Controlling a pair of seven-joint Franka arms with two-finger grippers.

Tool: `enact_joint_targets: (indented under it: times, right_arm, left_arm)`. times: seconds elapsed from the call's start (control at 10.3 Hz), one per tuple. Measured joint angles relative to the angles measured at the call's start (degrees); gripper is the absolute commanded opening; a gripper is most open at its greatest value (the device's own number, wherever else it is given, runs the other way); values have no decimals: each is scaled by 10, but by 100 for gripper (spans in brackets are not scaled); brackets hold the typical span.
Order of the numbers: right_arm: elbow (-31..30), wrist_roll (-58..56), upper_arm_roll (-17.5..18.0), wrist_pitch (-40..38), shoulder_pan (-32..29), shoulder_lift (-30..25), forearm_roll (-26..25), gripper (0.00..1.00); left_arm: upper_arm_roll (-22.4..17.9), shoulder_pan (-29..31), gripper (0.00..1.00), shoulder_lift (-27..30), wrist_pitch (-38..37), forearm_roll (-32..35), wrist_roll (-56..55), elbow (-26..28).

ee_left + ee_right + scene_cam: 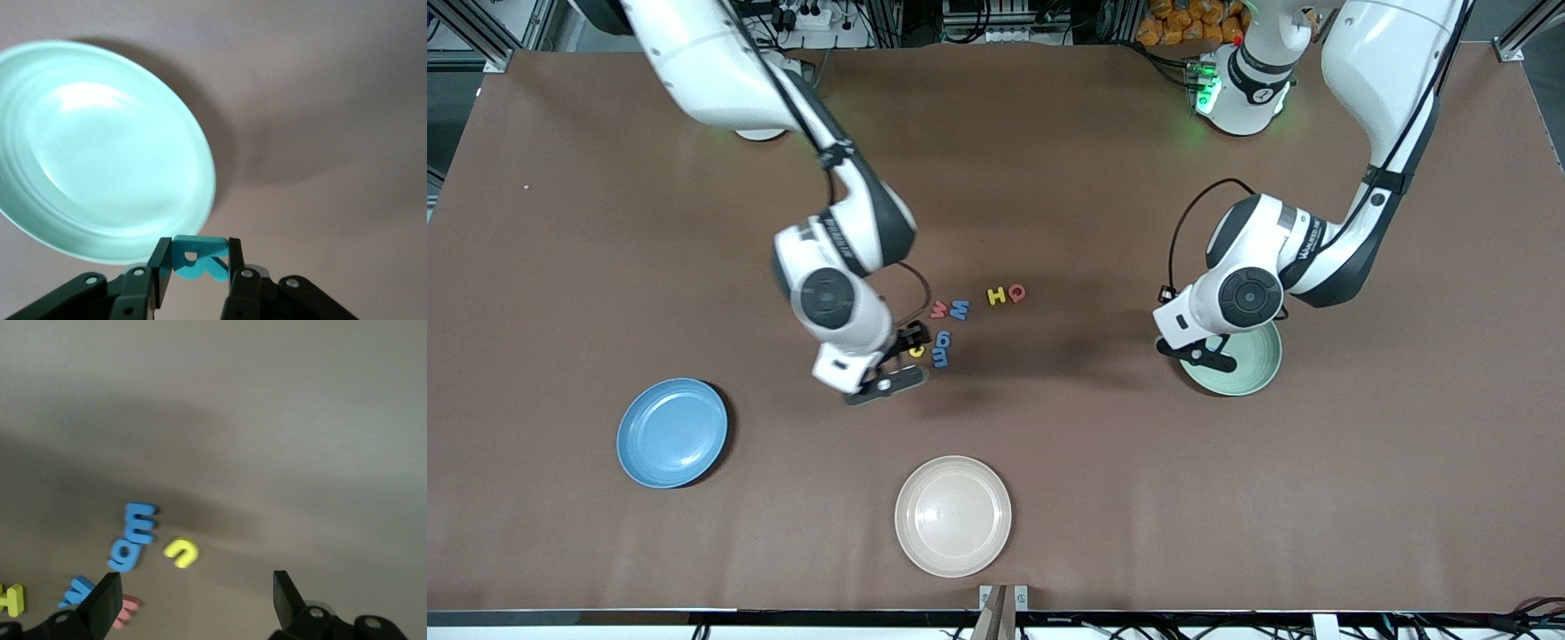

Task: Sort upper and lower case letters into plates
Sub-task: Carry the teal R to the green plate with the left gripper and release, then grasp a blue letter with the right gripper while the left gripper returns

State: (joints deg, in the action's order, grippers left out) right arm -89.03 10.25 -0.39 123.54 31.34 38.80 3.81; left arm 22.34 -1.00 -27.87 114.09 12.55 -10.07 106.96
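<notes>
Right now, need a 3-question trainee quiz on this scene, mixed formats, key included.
1. True or false: the left gripper holds a teal letter over the green plate.
2. The right gripper's fingers are: A) open B) shut on a letter C) shut, empty.
3. Fill in: the plate nearest the front camera is ____.

Key:
1. True.
2. A; it is over the letters on the table.
3. Cream-white; the blue plate lies toward the right arm's end.
</notes>
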Motion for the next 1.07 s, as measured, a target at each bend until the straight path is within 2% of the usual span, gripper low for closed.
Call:
enact_joint_targets:
  times: [0.1, 0.19, 0.29, 0.39, 0.87, 1.07]
  right_arm:
    - [1, 22, 0, 26, 12, 19, 0, 100]
    - [1, 33, 0, 48, 18, 35, 0, 100]
    - [4, 37, -1, 64, 20, 48, 0, 100]
    - [12, 37, -2, 69, 19, 58, 0, 100]
    - [45, 37, -3, 70, 19, 80, 0, 100]
    - [45, 37, -3, 69, 19, 81, 0, 100]
  left_arm:
    - [0, 4, 29, -11, 16, 24, 0, 0]
    - [0, 11, 31, -20, 27, 42, 0, 0]
    - [0, 19, 41, -27, 35, 51, 0, 1]
    - [0, 26, 99, -32, 40, 56, 0, 0]
    - [5, 27, 100, -33, 43, 52, -24, -1]
    - [15, 18, 100, -33, 46, 12, -82, -3]
